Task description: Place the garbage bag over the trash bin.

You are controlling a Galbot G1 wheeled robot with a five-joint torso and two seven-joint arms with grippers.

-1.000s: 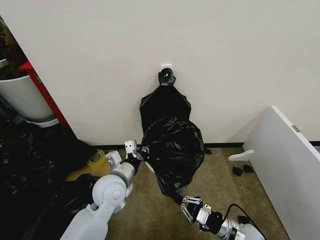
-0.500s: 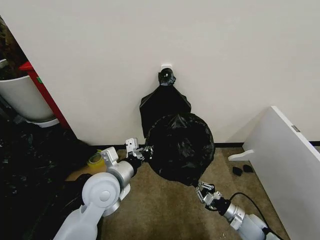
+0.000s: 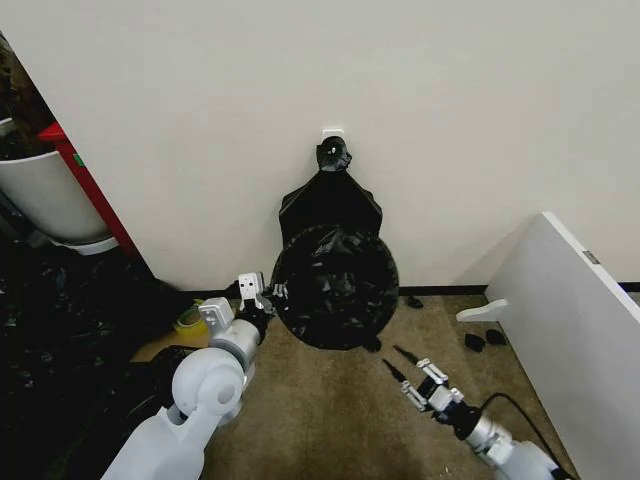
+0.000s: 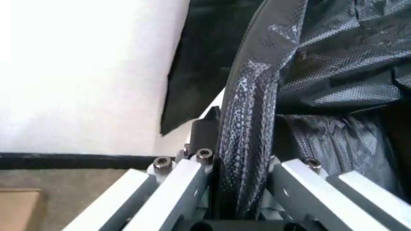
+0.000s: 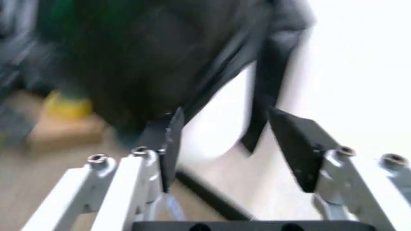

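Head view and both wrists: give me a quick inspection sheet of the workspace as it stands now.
Surface: tan carpet floor along a white wall.
Job's things: garbage bag draped over the trash bin, a sliver of white bin showing in the left wrist view.
Clutter: black sheet hanging from a wall hook, yellow tape roll, black plastic heap, small black bits.
Grippers: left gripper shut on the bag's edge; right gripper open, clear of the bag.
Cables: black cable on the right arm.
Surroundings: white tub, red post, white board.
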